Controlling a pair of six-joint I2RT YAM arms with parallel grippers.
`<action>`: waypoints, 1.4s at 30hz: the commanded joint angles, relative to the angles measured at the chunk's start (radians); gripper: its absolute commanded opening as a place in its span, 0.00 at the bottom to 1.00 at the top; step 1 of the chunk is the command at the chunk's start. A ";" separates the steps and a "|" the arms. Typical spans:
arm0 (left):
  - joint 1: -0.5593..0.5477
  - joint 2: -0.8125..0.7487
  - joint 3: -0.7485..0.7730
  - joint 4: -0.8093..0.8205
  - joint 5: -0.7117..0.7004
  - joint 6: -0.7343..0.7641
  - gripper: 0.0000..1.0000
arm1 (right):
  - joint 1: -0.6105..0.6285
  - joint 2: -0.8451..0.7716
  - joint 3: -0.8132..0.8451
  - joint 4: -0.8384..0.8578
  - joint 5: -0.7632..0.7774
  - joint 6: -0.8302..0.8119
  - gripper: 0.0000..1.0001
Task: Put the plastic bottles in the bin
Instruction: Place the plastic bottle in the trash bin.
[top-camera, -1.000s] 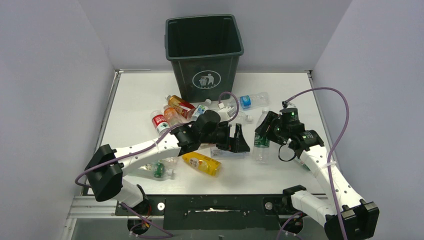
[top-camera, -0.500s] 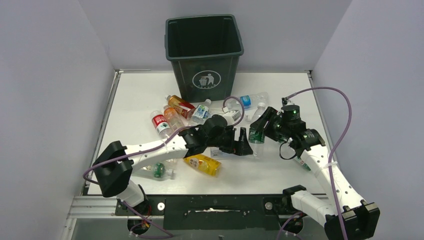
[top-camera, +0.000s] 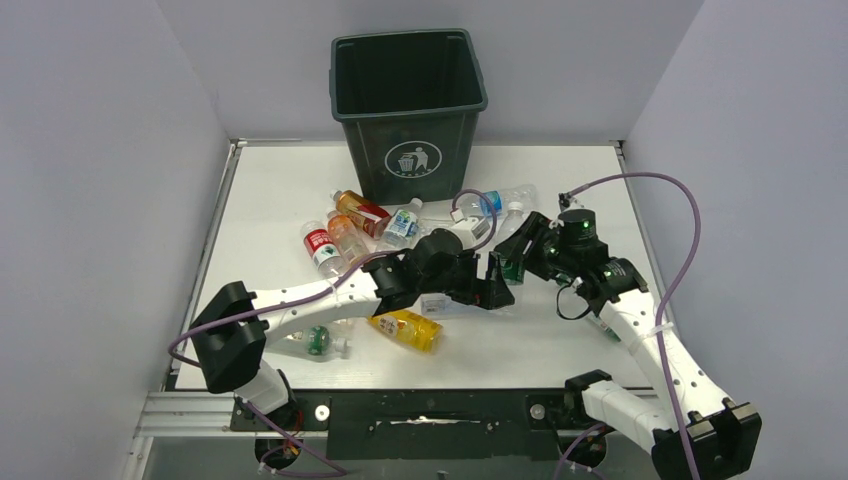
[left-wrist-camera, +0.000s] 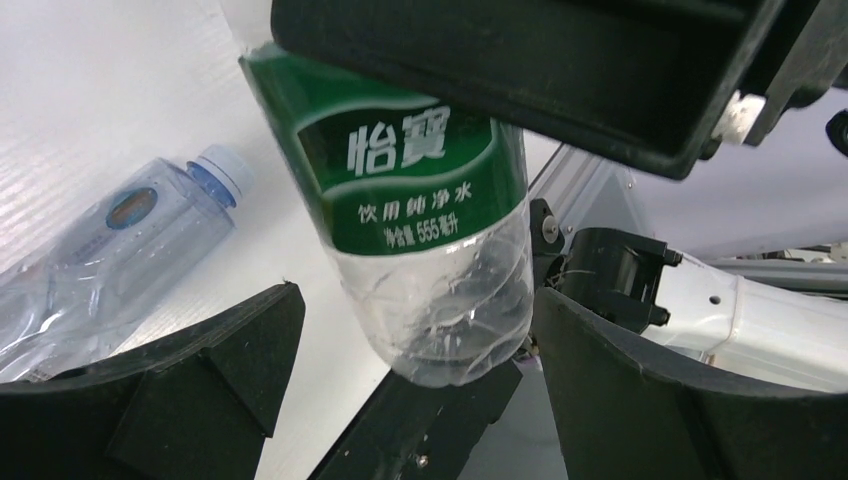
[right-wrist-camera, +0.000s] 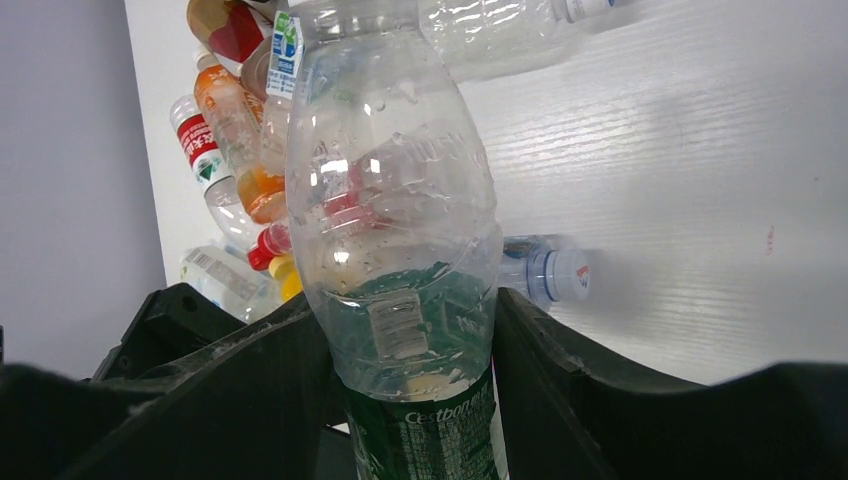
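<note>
My right gripper (top-camera: 527, 256) (right-wrist-camera: 410, 325) is shut on a clear plastic bottle with a green label (top-camera: 512, 264) (right-wrist-camera: 395, 230), gripping it at the label. My left gripper (top-camera: 497, 287) (left-wrist-camera: 415, 305) is open, and its fingers (left-wrist-camera: 230, 350) stand apart on either side of this bottle's base (left-wrist-camera: 440, 300) without touching it. The dark green bin (top-camera: 412, 150) stands upright at the back of the table. Several other bottles lie in front of it, among them a red-label one (top-camera: 320, 245) and a blue-label one (top-camera: 402, 224).
A yellow-orange bottle (top-camera: 404, 327) lies below the left arm and a green-label one (top-camera: 310, 338) at the near left. A clear bottle with a blue label (top-camera: 495, 202) lies behind the grippers. A blue-capped bottle (left-wrist-camera: 140, 230) (right-wrist-camera: 545, 272) lies under the grippers.
My right gripper has carried the green-label bottle left and tilted it toward my left gripper. The left arm has reached right, so the bottle's base now sits between its open fingers.
</note>
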 joint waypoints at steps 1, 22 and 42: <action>-0.001 0.004 0.050 0.061 -0.068 0.019 0.85 | 0.025 -0.019 0.015 0.059 -0.043 0.046 0.52; -0.014 0.005 0.036 0.087 -0.118 0.018 0.48 | 0.079 -0.043 0.002 0.067 -0.029 0.086 0.53; 0.072 -0.036 0.093 -0.029 -0.102 0.095 0.46 | 0.073 -0.072 0.183 -0.173 0.153 0.007 0.99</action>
